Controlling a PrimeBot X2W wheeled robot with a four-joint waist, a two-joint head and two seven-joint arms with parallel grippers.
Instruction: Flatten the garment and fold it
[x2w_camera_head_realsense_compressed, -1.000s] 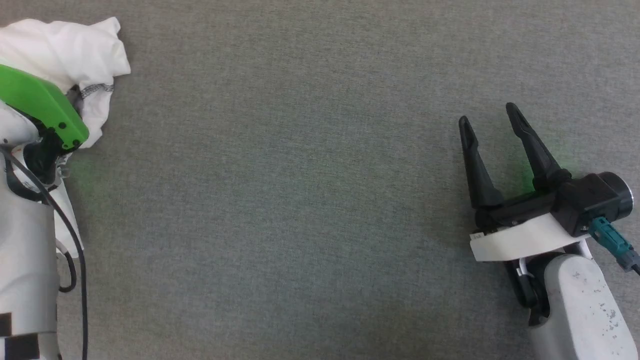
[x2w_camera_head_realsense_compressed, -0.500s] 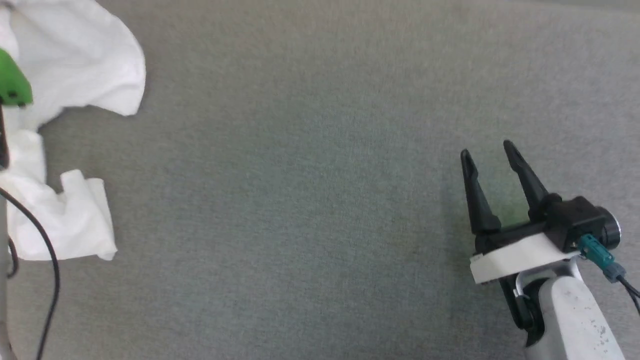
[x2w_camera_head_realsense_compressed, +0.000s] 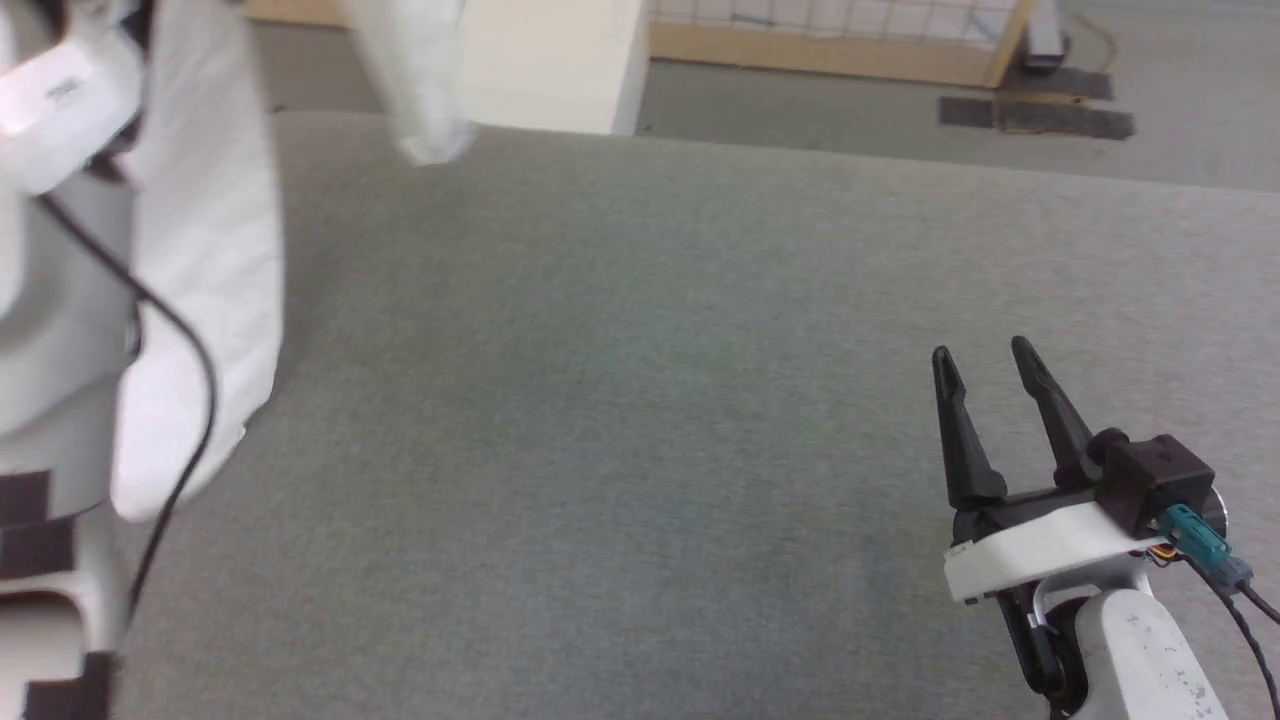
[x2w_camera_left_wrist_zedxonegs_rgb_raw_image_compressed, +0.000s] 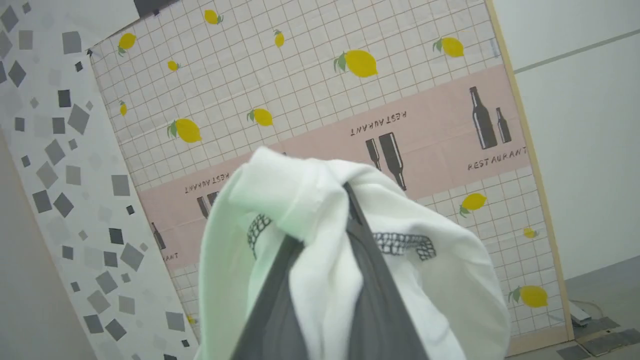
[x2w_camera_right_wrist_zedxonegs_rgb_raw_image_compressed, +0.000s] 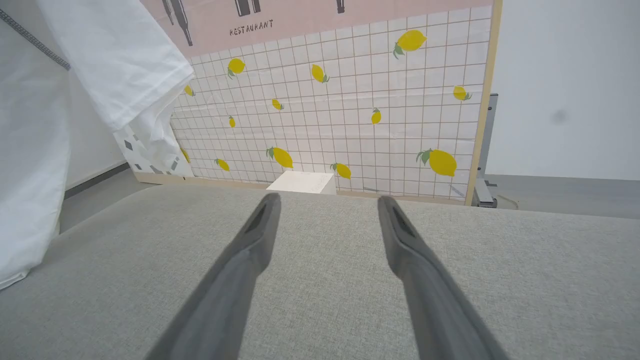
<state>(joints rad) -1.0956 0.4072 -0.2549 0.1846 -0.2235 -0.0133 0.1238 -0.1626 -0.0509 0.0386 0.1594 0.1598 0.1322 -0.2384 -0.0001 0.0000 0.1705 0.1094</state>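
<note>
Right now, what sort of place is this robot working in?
Probably a staged indoor lab or test room: a printed backdrop panel with lemons and RESTAURANT lettering, a grey fabric-covered surface, and a plain white wall.

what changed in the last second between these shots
The left gripper shut on the garment and raised it: a second ago it lay bunched on the grey surface, now it hangs from the grip. The head camera also tilted up. The right gripper stayed open and empty over the surface.

Staged lab set; printed lemon-tile backdrop (x2w_camera_right_wrist_zedxonegs_rgb_raw_image_compressed: 350, 100) behind grey table (x2w_camera_head_realsense_compressed: 640, 400).
</note>
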